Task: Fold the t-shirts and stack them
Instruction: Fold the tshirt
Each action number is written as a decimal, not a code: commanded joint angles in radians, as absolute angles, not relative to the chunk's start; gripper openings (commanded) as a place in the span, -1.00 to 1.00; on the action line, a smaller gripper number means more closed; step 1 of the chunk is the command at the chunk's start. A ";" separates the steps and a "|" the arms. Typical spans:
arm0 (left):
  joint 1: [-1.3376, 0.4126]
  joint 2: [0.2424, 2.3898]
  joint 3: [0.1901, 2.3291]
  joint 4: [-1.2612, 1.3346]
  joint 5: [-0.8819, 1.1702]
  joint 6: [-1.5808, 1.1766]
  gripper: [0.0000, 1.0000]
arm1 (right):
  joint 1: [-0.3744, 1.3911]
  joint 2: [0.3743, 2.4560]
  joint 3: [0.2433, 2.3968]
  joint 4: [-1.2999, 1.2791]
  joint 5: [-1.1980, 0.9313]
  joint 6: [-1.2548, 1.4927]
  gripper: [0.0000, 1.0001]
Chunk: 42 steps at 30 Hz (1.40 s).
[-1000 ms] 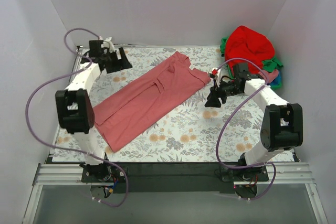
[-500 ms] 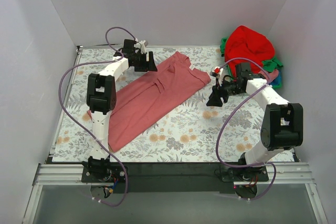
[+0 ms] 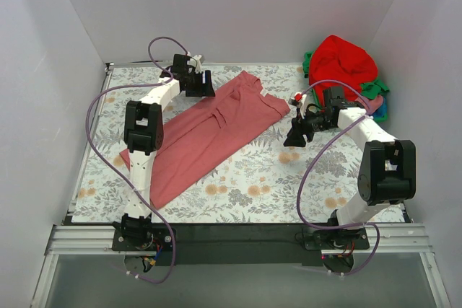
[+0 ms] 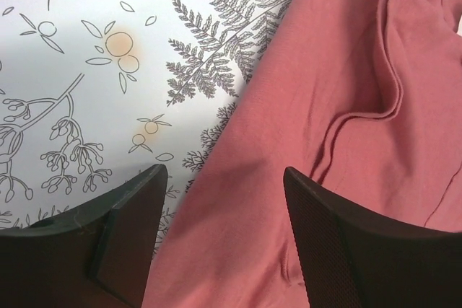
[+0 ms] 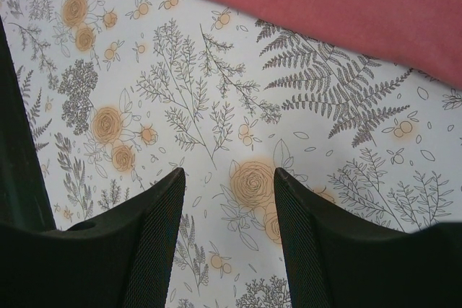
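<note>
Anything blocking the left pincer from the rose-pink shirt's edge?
Nothing visible. The left pincer hangs open directly over the edge of the rose-pink shirt, with one finger above the floral table cover and the other above the cloth. No other object lies between them.

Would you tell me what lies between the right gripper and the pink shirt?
Nothing but bare floral tablecloth lies between the right gripper and the pink shirt; the right wrist view shows this stretch plainly.

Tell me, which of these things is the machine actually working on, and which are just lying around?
For the job: rose-pink t-shirt, spread out; left gripper and right gripper, both open.
Lying about: red t-shirt, heaped far right; green t-shirt at its edge; floral table cover; white walls.
</note>
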State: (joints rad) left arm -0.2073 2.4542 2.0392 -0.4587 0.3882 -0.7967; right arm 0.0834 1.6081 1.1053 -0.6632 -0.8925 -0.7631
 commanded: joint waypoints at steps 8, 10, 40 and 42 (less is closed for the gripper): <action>-0.224 2.467 2.045 -0.502 0.393 -0.750 -0.08 | 0.080 1.618 1.146 -0.669 -0.910 -0.762 0.18; -0.224 2.467 2.040 -0.511 0.388 -0.752 -0.20 | 0.080 1.618 1.146 -0.667 -0.908 -0.762 0.18; 0.118 2.114 1.618 -0.377 0.282 -1.055 0.08 | 0.084 1.621 1.129 -0.670 -0.911 -0.776 0.16; 0.118 2.029 1.609 -0.370 0.230 -1.037 0.27 | 0.107 1.621 1.120 -0.673 -0.926 -0.805 0.16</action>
